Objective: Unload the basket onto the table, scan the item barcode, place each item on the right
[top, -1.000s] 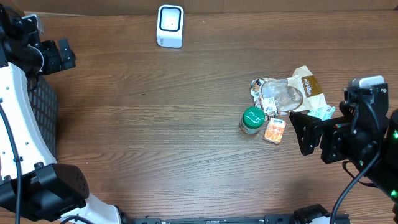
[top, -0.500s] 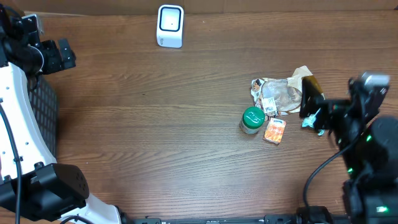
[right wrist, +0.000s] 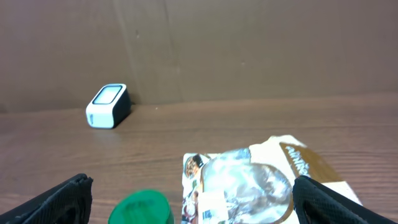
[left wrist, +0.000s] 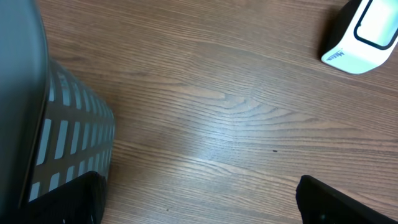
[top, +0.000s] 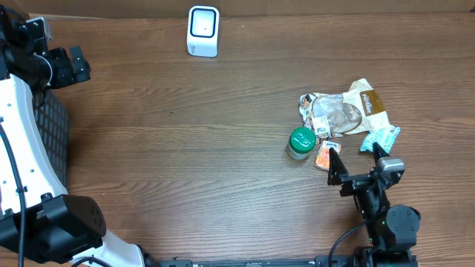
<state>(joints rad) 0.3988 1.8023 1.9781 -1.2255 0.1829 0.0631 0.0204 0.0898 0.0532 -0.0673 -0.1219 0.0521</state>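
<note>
Jar (right wrist: 142,208) cropped below; scanner (left wrist: 364,37) whole at left.

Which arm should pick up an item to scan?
Right. Its open right gripper hovers just beside the jar, orange packet and snack bag. The left gripper, also open, sits at the far corner by the basket, well away from them.

The left arm (top: 18,141) is white-shelled with black joints, the right arm (top: 387,216) black.
</note>
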